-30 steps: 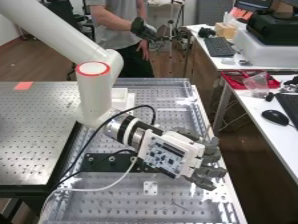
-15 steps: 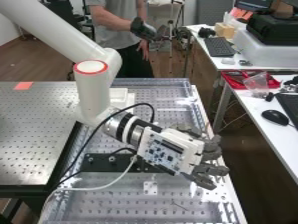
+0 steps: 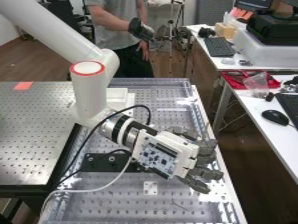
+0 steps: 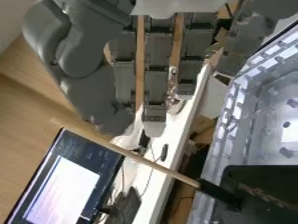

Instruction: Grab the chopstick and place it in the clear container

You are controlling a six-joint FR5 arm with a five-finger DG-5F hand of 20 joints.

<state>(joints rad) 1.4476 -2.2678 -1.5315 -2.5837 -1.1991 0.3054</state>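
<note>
Hand (image 3: 188,159): shifted slightly left in the high view; fingers only slightly open.
Chopstick (image 4: 154,165): crosses near thumb, ungripped.
Task status: judged pre-grasp; closure required.

Open room lies above the near part of the perforated bed (image 3: 120,209), where only a small white plate (image 3: 150,188) lies. The left bench top (image 3: 33,145) also offers a broad low passage. Between them, the black cable (image 3: 78,156) and pale cable (image 3: 100,189) loop across, beside the black bracket (image 3: 100,161). The arm (image 3: 88,95) blocks the far left approach to the white box (image 3: 117,94). To the right, a gap separates the bed from the desk (image 3: 256,120).
</note>
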